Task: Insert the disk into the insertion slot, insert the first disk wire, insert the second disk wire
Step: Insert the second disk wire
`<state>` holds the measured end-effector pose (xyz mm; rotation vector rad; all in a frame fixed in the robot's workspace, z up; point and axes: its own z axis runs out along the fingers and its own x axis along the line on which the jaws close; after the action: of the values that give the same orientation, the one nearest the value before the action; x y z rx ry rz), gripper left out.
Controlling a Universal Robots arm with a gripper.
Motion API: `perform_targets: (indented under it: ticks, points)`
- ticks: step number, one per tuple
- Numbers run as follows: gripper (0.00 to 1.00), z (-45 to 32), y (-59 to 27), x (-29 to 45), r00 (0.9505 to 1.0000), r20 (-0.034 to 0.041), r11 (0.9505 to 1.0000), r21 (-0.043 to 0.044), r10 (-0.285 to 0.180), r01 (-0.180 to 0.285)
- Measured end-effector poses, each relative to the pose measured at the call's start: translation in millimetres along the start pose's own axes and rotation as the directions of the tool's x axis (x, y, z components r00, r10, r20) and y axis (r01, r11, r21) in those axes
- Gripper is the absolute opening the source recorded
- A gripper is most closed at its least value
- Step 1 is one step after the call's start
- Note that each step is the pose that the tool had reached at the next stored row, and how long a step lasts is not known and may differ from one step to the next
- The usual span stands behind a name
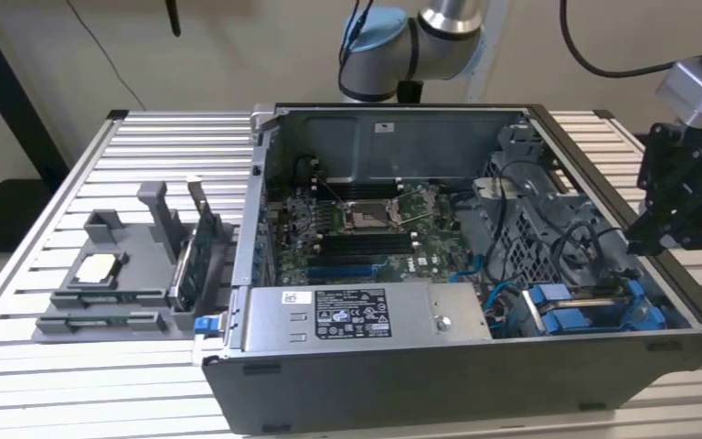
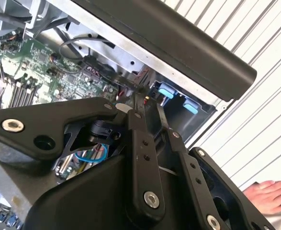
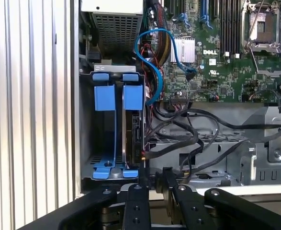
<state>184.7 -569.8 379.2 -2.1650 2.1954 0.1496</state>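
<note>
Robotics lab bench: slatted aluminium table [image 1: 70,384], open computer case [image 1: 449,380], robot arm [image 1: 442,37].

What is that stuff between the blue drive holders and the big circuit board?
In the first wrist view, a looping blue cable and dark wires lie between the blue drive holders and the circuit board.

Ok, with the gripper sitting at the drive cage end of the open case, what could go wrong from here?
1. Loose black cables loop right beside the drive cage, close to the gripper; a move there might snag or tug them.
2. In the second wrist view a person's hand lies just past the gripper's body, so an outward swing could reach it.
3. The gripper hangs near the case wall and could clip it.
</note>
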Motion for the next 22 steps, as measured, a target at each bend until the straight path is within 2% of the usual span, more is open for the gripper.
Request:
perform_targets:
  ticks: [22]
  points:
    - [0.27, -0.2, -7.1, -0.1, 1.0, -0.0002, 1.0, -0.0001, 0.0, 0.0]
